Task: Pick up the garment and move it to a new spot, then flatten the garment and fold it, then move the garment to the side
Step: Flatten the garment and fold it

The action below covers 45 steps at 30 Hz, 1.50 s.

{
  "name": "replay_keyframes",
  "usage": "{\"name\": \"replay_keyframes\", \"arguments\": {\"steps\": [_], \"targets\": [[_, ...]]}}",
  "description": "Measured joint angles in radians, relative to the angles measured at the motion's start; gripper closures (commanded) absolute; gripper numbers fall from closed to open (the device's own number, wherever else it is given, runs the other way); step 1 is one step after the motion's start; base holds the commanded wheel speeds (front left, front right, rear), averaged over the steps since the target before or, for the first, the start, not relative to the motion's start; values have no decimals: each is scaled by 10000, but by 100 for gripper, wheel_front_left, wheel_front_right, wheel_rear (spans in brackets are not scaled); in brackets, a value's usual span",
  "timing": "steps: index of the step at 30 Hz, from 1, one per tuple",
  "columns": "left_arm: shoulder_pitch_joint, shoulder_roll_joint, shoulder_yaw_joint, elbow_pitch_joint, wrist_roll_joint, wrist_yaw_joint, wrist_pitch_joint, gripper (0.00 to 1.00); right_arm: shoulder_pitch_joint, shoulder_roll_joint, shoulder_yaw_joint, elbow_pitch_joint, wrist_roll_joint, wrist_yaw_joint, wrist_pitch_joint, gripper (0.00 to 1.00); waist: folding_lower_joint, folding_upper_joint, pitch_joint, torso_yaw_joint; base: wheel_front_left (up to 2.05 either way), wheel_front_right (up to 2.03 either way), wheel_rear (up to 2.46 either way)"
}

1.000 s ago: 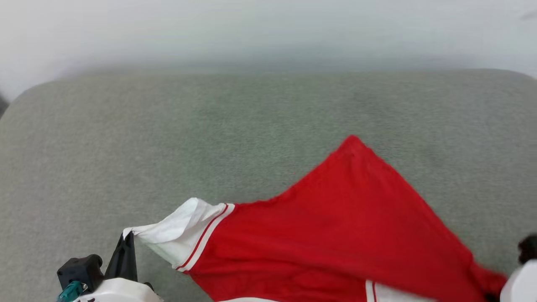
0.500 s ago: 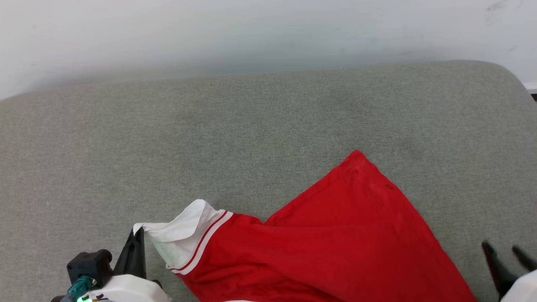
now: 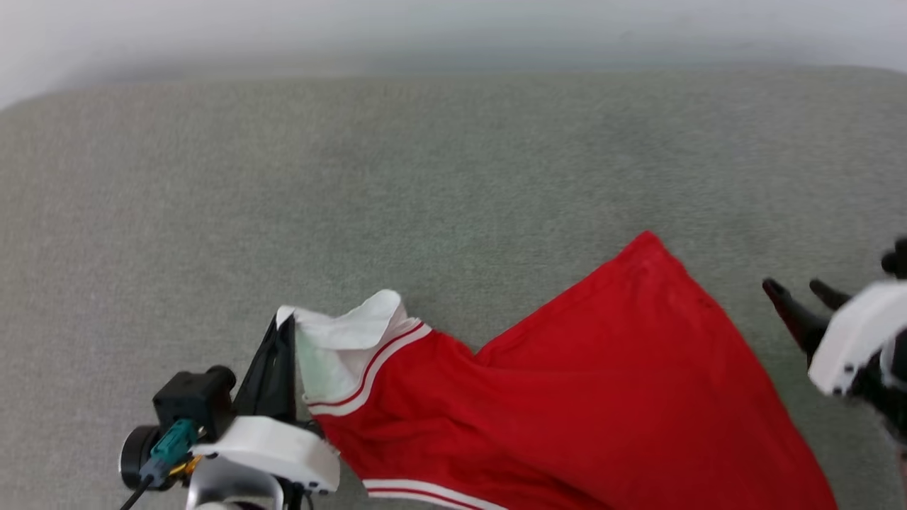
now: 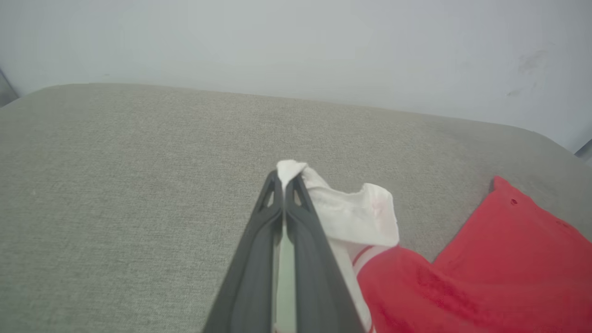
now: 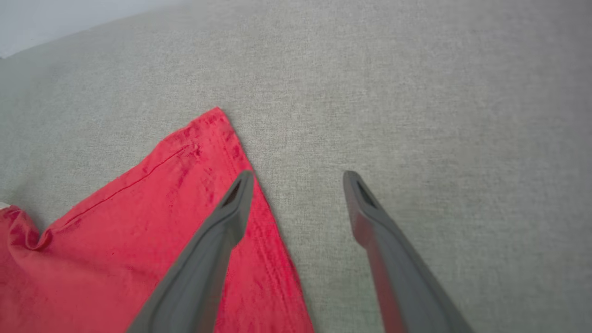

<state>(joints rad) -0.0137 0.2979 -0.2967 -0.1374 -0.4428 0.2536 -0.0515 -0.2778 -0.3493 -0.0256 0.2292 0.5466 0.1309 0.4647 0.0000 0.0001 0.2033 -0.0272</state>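
The garment [image 3: 588, 397] is a red shirt with a white sleeve [image 3: 347, 340] edged in red-and-white stripes, spread over the grey cushion at the lower middle and right of the head view. My left gripper [image 3: 283, 327] is shut on the tip of that white sleeve, which the left wrist view shows pinched between its fingers [image 4: 286, 178]. My right gripper [image 3: 797, 289] stands open just right of the shirt's red edge, holding nothing. In the right wrist view its left finger [image 5: 231, 208] overlaps the red hem [image 5: 194, 152] while the right finger is over bare cushion. The chest lettering is hidden.
The grey-green fabric cushion [image 3: 354, 177] stretches wide behind and left of the shirt. A pale wall [image 3: 453, 28] rises behind its far edge. The cushion's rounded corner [image 4: 550, 138] shows at the right of the left wrist view.
The right gripper has let go of the red fabric, opened and lifted to the right of the shirt. The left gripper has carried the white sleeve a little forward and right. The camera has shifted.
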Motion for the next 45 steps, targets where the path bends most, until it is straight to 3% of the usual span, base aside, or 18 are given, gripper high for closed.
{"name": "replay_keyframes", "arguments": {"steps": [5,15,16,17,18,22,26,34,45], "targets": [[-586,-213,-366,-261,217,-128,-59,100,-1584,-504,1012,355,320,0,2226,0,1,0,633,431,0,0,0],[-1441,-581,-779,2,330,-416,-384,100,-3272,-748,2408,1616,297,2,4080,0,1,0,1761,1345,0,0,0],[-1451,-604,-792,52,318,-422,-414,100,-3392,-803,2506,1710,297,2,4211,51,0,0,1817,1418,0,0,0],[-1455,-616,-786,123,291,-424,-453,100,-3467,-844,2583,1802,336,2,4295,84,0,0,1858,1476,0,0,0],[-1455,-617,-767,190,257,-424,-499,100,-3543,-892,2637,1881,397,2,4357,100,0,0,1885,1520,0,0,0],[-1460,-635,-717,408,155,-445,-619,100,-3685,-976,2966,2052,529,0,4105,100,0,-1,1810,1561,0,0,0],[-1471,-510,-506,535,100,-504,-800,100,-3678,-1034,3218,2069,581,0,3168,100,1,0,1541,1488,0,0,0],[-1916,359,573,602,-67,-403,-907,100,-3345,-871,3039,1264,127,0,1112,100,1,0,488,1119,0,0,0],[-5038,1154,1151,1421,-255,-796,-109,100,-4099,12,2079,353,-591,2,-901,100,0,0,-642,153,0,0,0]]}}
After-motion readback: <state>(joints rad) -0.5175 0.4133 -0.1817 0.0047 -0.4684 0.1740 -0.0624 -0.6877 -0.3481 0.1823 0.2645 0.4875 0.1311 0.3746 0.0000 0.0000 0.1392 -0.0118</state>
